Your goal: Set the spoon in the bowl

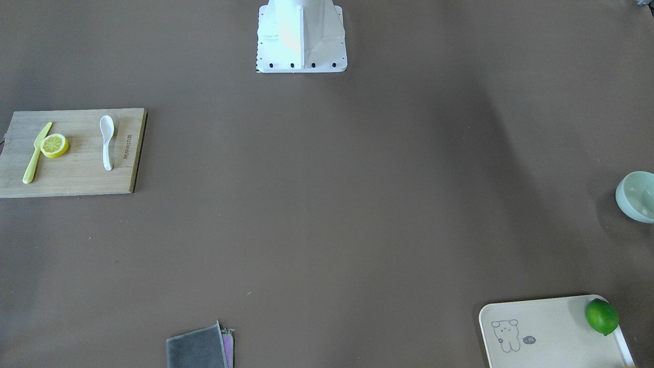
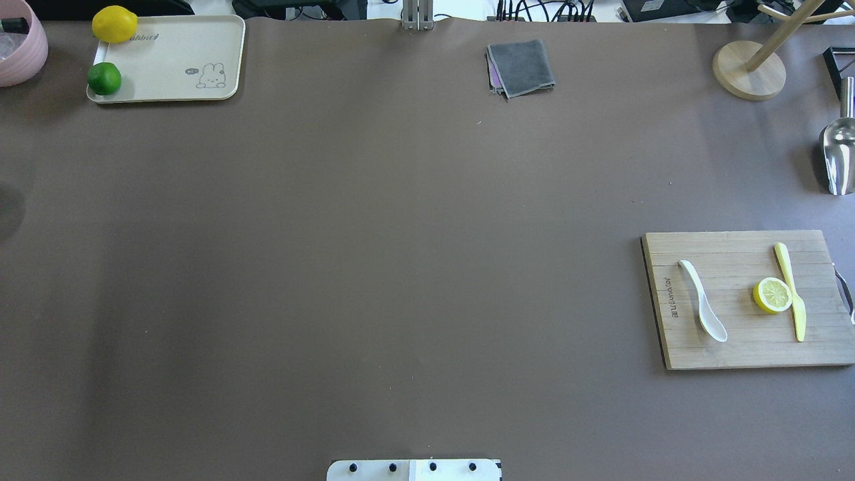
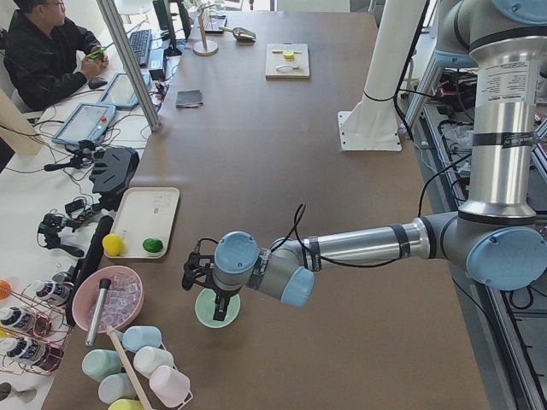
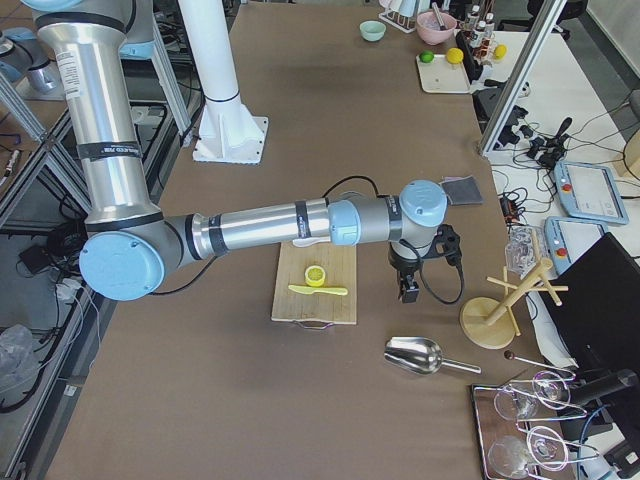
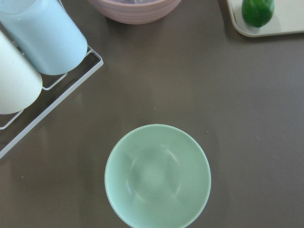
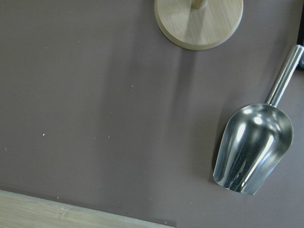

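The white spoon [image 2: 703,300] lies on a wooden cutting board [image 2: 735,347], also seen in the front-facing view [image 1: 106,140]. The mint-green bowl [image 5: 157,176] stands empty on the table at the robot's far left; it also shows at the right edge of the front-facing view [image 1: 637,197]. My left gripper [image 3: 224,309] hangs just above the bowl [image 3: 203,312] in the exterior left view; I cannot tell whether it is open or shut. My right gripper [image 4: 408,290] hovers beside the board, past its far edge, in the exterior right view; its state cannot be told. No fingers show in either wrist view.
A lemon slice [image 2: 773,294] and a yellow knife [image 2: 791,290] share the board. A metal scoop [image 6: 251,147] and a wooden stand [image 6: 198,21] lie near the right gripper. A cream tray [image 2: 174,60] holds a lime and a lemon. A pink bowl [image 5: 135,9] and racked cups [image 5: 45,35] stand near the green bowl. A grey cloth [image 2: 521,67] lies at the far edge.
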Tool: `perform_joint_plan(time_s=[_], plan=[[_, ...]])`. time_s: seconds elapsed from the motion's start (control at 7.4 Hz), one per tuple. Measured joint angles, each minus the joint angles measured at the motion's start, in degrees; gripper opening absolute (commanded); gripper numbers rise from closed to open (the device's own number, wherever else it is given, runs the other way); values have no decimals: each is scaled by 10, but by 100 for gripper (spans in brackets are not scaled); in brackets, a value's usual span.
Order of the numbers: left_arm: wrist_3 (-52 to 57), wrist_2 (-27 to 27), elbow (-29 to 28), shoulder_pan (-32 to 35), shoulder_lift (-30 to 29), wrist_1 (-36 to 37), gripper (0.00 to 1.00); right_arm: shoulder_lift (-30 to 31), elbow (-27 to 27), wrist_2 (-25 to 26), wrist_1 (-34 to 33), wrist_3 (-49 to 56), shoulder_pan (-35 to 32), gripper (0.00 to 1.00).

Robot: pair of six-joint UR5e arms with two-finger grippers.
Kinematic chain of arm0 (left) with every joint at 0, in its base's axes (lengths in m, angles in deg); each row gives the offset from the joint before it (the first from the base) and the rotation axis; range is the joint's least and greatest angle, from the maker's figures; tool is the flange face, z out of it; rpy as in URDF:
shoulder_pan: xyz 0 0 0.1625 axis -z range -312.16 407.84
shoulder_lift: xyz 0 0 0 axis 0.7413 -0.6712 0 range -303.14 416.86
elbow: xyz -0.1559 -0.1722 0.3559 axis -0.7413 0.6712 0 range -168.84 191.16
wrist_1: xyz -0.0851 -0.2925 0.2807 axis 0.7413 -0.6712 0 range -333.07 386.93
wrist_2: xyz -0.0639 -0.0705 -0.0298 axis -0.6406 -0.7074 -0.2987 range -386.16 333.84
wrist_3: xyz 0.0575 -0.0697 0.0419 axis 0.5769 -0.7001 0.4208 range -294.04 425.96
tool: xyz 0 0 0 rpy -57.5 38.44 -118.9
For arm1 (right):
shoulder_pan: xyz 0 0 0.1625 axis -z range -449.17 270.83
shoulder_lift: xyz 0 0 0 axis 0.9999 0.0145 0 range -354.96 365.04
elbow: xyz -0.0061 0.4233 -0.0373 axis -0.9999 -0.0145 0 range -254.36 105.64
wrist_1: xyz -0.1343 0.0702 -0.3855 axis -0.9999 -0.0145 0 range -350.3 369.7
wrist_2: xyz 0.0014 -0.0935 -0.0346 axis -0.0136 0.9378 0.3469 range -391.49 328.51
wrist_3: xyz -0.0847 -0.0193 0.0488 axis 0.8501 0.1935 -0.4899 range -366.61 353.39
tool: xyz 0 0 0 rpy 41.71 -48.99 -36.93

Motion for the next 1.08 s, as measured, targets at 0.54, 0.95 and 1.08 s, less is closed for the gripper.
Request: perform_joint_plan(time_s=[0.54,0.95,1.08], plan=[[-38,31,-124,-2,-79,-41,98,-3,-1,8,88,-140,68,100],[-42,21,-176,-6,-80,-53,98,-3,-4,8,123,-208,90,100],[-42,17,-191,-12,-80,-54,98,-3,-3,7,125,-214,92,100]])
